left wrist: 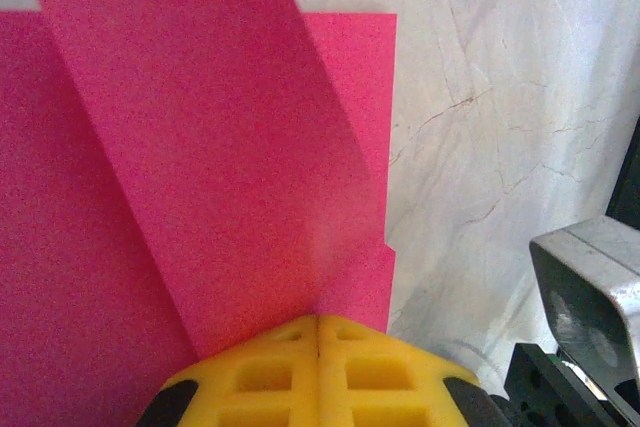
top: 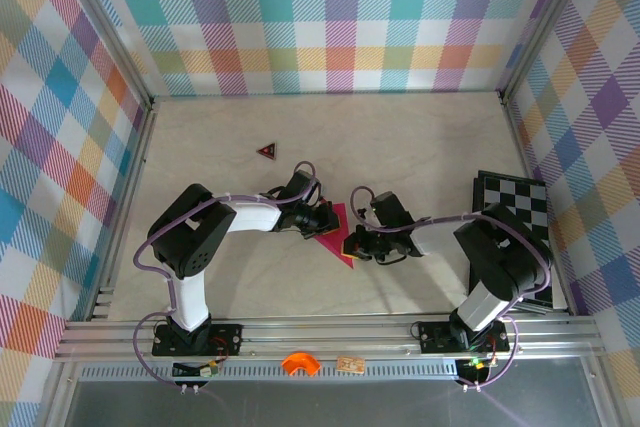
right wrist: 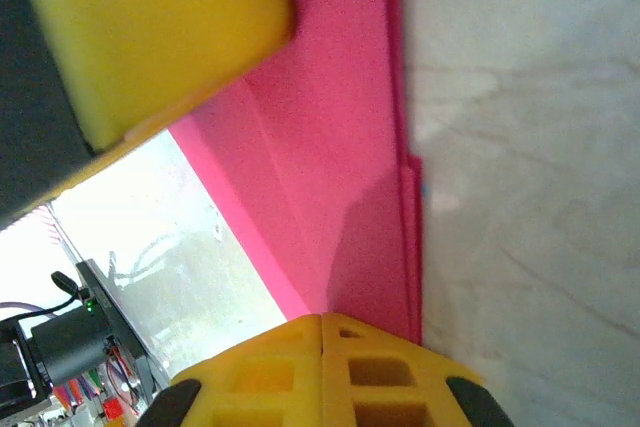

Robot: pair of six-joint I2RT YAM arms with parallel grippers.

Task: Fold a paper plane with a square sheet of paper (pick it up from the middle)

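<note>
Magenta-pink square sheet of paper sits middle of bench, partly folded, between both arms. Thin, light, floppy stuff, probably creases and tears easy, so pinch gently near fold edge. Left gripper pinched together on raised flap, right gripper clamped on layered edge. Top view gives placement; wrist views show curl and layers.

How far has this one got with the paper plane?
Done: the pink sheet is partly folded. Stacked edges show in the right wrist view, and a flap stands up in the left wrist view.
In hand: the left fingers and right fingers, both shut, meet at the paper mid-table.
Left: it is not yet a narrow dart with creased wings, so more folds remain.
</note>
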